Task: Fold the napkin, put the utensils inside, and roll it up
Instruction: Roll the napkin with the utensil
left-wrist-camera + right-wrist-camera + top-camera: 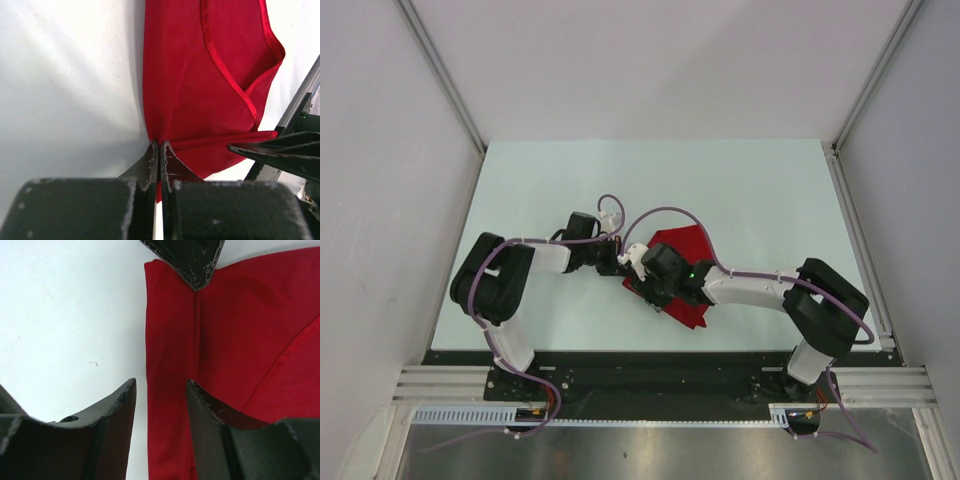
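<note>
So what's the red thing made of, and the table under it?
The napkin looks like woven cloth: it is matte, with a fine weave, a stitched hem along its edges and soft folds. The table seems to be a hard, smooth board, pale with a slight sheen. Whether it is plastic or painted wood, the look leaves open.

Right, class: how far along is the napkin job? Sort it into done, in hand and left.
Done: the napkin lies partly folded, layers overlapping. In hand: left jaws pinch its edge; right jaws, open, straddle that edge. Left: utensils, none visible, and rolling.
</note>
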